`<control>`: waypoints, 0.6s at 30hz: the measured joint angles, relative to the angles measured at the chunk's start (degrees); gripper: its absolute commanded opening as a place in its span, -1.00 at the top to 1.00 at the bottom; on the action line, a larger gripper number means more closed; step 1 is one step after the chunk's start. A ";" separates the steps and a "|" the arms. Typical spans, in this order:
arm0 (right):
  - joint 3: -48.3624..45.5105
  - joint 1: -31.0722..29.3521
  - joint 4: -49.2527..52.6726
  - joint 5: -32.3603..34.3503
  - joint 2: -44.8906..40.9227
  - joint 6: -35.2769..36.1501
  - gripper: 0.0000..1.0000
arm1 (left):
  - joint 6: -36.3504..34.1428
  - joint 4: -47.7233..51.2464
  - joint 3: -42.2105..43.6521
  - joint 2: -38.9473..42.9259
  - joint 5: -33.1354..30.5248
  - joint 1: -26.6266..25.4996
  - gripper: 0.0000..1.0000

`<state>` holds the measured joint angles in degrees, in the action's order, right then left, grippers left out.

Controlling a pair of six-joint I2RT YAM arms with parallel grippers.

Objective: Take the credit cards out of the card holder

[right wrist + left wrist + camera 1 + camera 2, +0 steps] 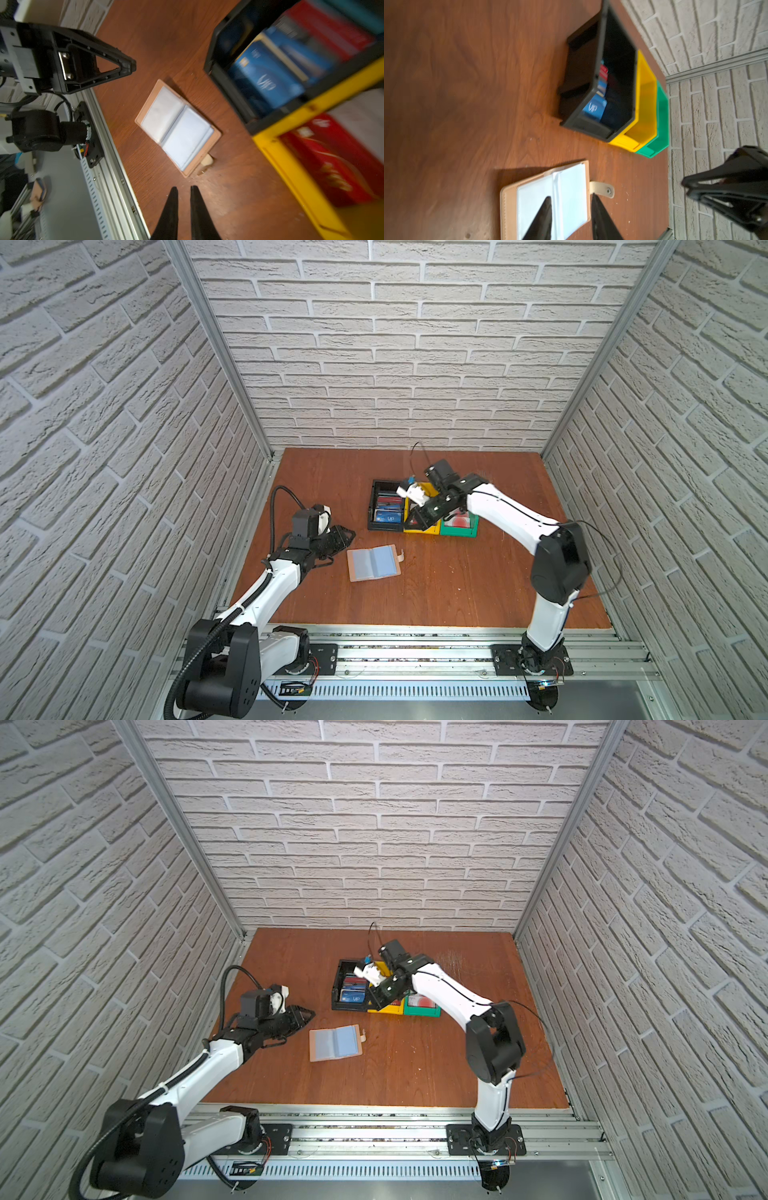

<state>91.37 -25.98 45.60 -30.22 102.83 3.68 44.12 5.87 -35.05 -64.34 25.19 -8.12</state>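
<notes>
Left wrist view: card holder [571, 180] lies open, sleeves seemingly empty; in a top view, credit cards [388, 517] sit in bins [420, 529] at its 12 o'clock. Left gripper [571, 197] parted, right gripper [184, 188] barely parted, both empty.

Both top views look down from high above the front rail [415, 649] toward the back wall [415, 364], far enough off to take in the whole table [457, 597]. The left wrist camera sits behind the left gripper [571, 196], low and close, looking along its fingers: card holder [571, 207] beneath the tips, black bin [579, 83] farther ahead. The right wrist camera looks steeply down past the right gripper [184, 187]: card holder [178, 128] ahead of the tips, black bin [216, 52] close beside, blurred. All four views share holder and bin.
</notes>
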 measured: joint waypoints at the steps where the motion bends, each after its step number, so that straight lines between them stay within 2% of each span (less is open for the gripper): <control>1: -0.20 1.73 -0.22 1.27 -2.12 0.35 0.66 | -0.72 0.46 -0.98 0.39 -0.68 0.59 0.21; 4: -3.02 7.13 -2.38 6.45 -7.91 1.44 0.65 | -3.10 1.11 -2.86 1.42 -3.17 3.30 0.10; 10: -16.72 16.61 -10.82 14.67 -18.32 0.76 0.61 | -6.56 0.83 -3.23 2.10 -8.48 8.46 -0.09; 15: -30.49 23.32 -23.32 19.37 -26.60 0.13 0.59 | -9.94 -1.25 -3.23 0.66 -11.54 10.95 -0.18; 18: -38.14 25.33 -31.21 21.16 -28.39 0.09 0.59 | -11.91 -3.04 -3.23 -1.29 -12.55 12.37 -0.22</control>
<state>53.23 -0.64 14.39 -9.06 74.43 3.77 32.21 2.83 -38.28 -65.63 12.64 4.25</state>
